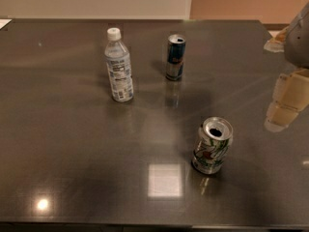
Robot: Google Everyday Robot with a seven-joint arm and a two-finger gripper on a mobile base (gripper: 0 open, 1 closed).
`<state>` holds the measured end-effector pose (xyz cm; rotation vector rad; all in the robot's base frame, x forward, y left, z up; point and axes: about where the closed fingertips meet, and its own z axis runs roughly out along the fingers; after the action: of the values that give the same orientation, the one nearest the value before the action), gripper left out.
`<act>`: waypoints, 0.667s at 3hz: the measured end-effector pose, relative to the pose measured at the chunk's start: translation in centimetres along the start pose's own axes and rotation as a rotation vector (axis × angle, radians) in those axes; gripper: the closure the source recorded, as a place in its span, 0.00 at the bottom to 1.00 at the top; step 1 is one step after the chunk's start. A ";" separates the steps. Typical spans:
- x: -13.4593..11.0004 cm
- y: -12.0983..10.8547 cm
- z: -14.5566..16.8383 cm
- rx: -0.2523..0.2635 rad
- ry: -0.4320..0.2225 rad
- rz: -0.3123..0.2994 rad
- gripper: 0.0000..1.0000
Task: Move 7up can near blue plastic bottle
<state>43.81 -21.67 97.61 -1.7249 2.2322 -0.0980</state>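
Since the pincer (285, 108), spread fully open, hangs right of the 7up can (213, 145), a sideways approach may topple it.

Jaws right of 7up can (212, 145), unobstructed

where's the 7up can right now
Camera view: the 7up can stands lower right on the table, apart from the blue plastic bottle; the gripper hangs to its right.
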 end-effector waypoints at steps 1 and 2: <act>0.0 0.0 0.0 0.000 0.000 0.000 0.00; -0.2 0.5 0.5 -0.013 -0.024 -0.021 0.00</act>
<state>43.57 -21.28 97.08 -1.7467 2.2027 -0.0676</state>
